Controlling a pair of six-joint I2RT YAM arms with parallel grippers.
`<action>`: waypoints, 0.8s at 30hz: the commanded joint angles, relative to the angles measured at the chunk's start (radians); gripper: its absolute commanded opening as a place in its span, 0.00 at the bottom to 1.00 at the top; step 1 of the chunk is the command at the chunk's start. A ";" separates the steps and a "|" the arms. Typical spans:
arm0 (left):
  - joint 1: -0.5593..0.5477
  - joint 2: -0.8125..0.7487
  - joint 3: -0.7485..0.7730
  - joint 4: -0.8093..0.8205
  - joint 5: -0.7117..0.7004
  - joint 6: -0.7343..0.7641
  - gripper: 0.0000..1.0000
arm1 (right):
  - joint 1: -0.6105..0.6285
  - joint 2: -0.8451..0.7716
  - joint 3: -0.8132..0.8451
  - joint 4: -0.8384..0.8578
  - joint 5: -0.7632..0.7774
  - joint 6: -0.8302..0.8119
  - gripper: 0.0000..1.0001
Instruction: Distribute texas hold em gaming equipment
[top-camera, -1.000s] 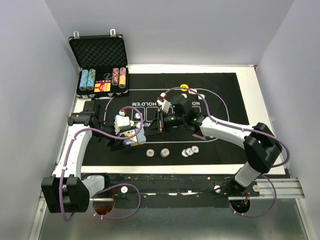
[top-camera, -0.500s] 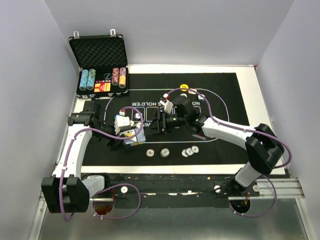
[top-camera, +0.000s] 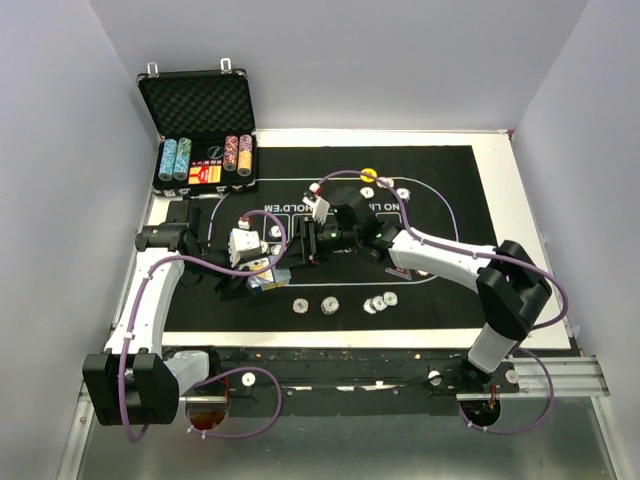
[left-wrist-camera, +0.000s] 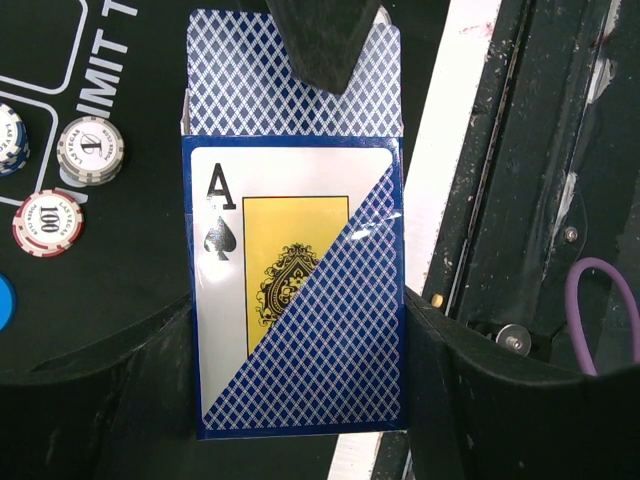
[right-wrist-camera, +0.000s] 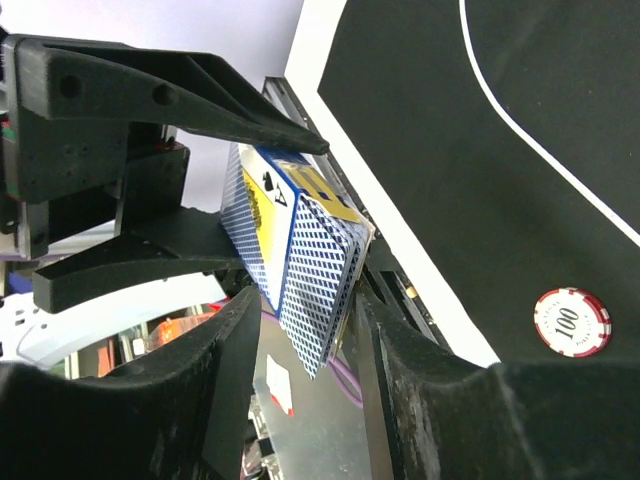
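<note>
My left gripper (top-camera: 258, 275) is shut on a blue diamond-patterned card box (left-wrist-camera: 300, 300) with an ace of spades on its face. It holds the box above the mat's near left part, with the flap (left-wrist-camera: 250, 90) open. My right gripper (top-camera: 298, 247) has reached over from the right and is open. Its fingers (right-wrist-camera: 215, 350) stand on either side of the box's open end (right-wrist-camera: 310, 290), and one fingertip (left-wrist-camera: 322, 40) lies over the flap. Poker chips (top-camera: 329, 305) lie in a row near the mat's front edge. A yellow button (top-camera: 368, 175) lies at the back.
The black mat (top-camera: 450, 200) covers the table. The open metal case (top-camera: 205, 130) with chip stacks stands at the back left. Loose chips (left-wrist-camera: 90, 150) lie beside the box, and a 100 chip (right-wrist-camera: 571, 322) lies under my right wrist. The metal rail (top-camera: 400, 375) runs along the near edge.
My right gripper has moved left toward the card box, and its fingers now straddle the box's open end. The left arm has held still with the box.
</note>
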 joint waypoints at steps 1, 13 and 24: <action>0.001 -0.005 0.014 0.014 0.013 -0.018 0.55 | 0.012 0.026 0.018 -0.021 0.022 -0.011 0.45; 0.001 -0.026 0.017 0.009 0.018 -0.024 0.56 | 0.007 -0.017 -0.034 -0.031 0.064 -0.023 0.10; 0.001 -0.046 0.014 -0.006 0.025 -0.013 0.57 | -0.013 -0.061 -0.091 -0.031 0.070 -0.025 0.12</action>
